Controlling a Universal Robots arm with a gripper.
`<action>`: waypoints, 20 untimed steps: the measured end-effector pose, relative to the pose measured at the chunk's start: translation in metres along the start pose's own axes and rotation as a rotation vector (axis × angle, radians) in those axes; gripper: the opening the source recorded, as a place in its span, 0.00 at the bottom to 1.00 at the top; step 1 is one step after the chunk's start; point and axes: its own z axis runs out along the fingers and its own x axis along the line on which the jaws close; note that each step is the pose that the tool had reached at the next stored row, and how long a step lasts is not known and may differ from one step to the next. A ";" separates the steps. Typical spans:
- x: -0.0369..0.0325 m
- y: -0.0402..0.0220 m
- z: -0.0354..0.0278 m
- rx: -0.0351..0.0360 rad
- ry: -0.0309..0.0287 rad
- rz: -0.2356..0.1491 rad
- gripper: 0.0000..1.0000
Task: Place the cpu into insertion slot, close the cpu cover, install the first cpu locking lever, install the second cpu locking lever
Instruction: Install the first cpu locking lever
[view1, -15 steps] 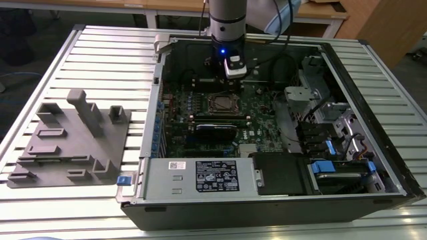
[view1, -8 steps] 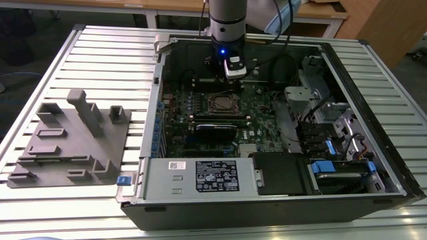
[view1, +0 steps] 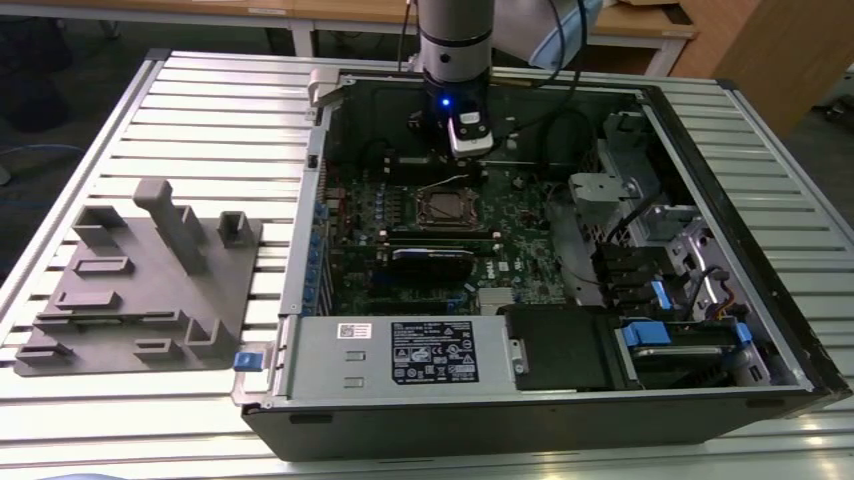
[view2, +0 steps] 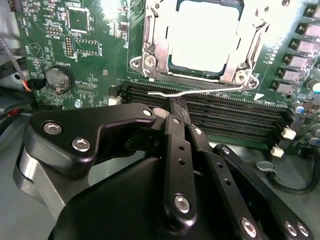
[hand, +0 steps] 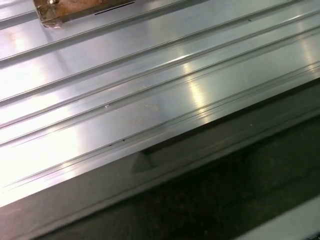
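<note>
Scene: an open computer case (view1: 400, 420) on a slatted table (view1: 200, 120); the arm (view1: 457, 30) reaches in over the motherboard (view2: 95, 45)
Chip: the cpu (view2: 207, 37) sits in the insertion slot (view2: 195, 74); its pale metal top shows through the cpu cover (view2: 150, 40), which appears to lie flat over it
Pincer: the pincer (view2: 177, 105) is pressed together, its tip at the thin locking lever (view2: 200, 92); the lever lies across the memory slots (view2: 235, 112), just beside the socket; whether the wire is caught in the grip is unclear
Risk of slip: the wire looks thin and springy; a narrow tip could ride off it and strike the memory slots or board
Risk of missed latch: if the lever passes its hook, the cover would probably stay unclamped; the chip would sit loose
Risk of force: a push at an angle might bend the wire or strain the socket frame
</note>
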 end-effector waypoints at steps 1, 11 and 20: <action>-0.0002 0.0003 -0.0024 -0.0013 0.0004 0.000 0.11; -0.0011 0.0016 -0.0148 -0.0271 0.0111 0.004 0.11; 0.0019 0.0004 -0.0171 -0.0454 0.0183 0.007 0.11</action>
